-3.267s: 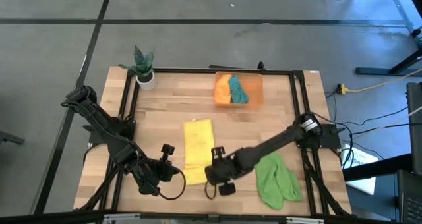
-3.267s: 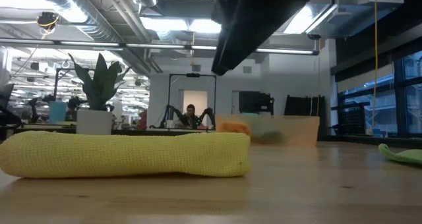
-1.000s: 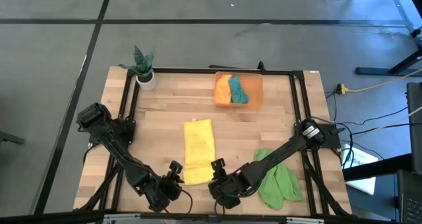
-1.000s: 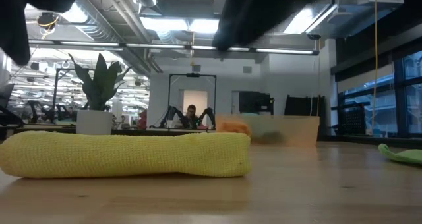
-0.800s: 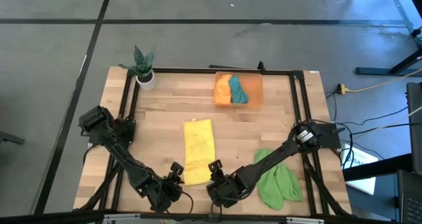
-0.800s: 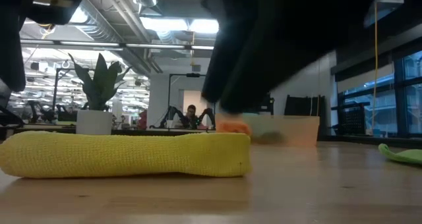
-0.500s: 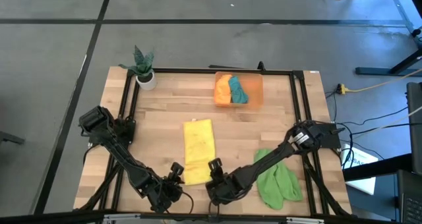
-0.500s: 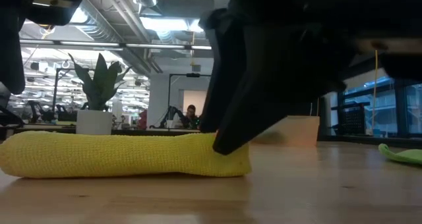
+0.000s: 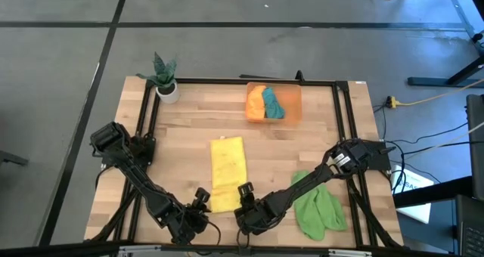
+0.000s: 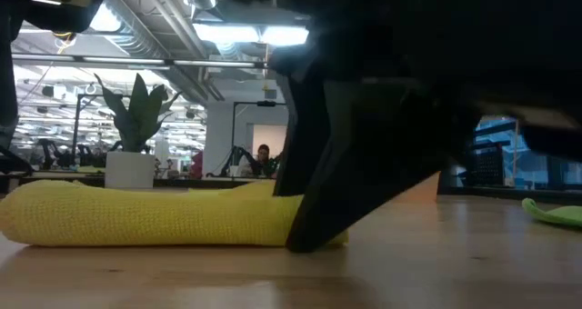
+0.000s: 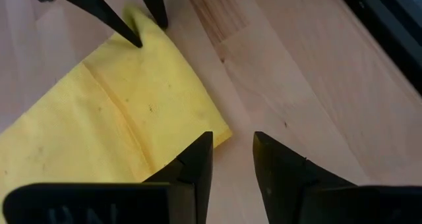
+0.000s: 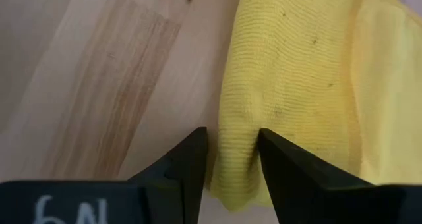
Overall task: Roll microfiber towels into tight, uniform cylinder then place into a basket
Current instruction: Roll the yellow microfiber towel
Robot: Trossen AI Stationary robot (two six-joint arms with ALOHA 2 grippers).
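Observation:
The yellow towel lies folded into a long strip on the table, its thick near edge on the wood. My right gripper is low at the strip's near right corner, open, with the cloth between its fingers. My left gripper is open at the near left corner, which lies beside one fingertip while the gap stands over bare wood; I cannot tell whether it touches. The orange basket at the far edge holds an orange and a teal towel. The green towel lies crumpled at the near right. My right gripper stands astride the yellow towel's near right corner, one open finger on either side, slanting down from the near side. The bunched cloth fills the gap between the fingers. One fingertip reaches the table at the towel's end. The towel lies flat on the wood.
A small potted plant stands at the far left corner. A black frame runs round the table's edges. Bare wood lies left of the yellow strip and between it and the basket.
My right gripper has come down from above onto the yellow towel's near right corner, tipping a little steeper; in the low view its finger now reaches the table at the towel's end. The towel has stayed where it was.

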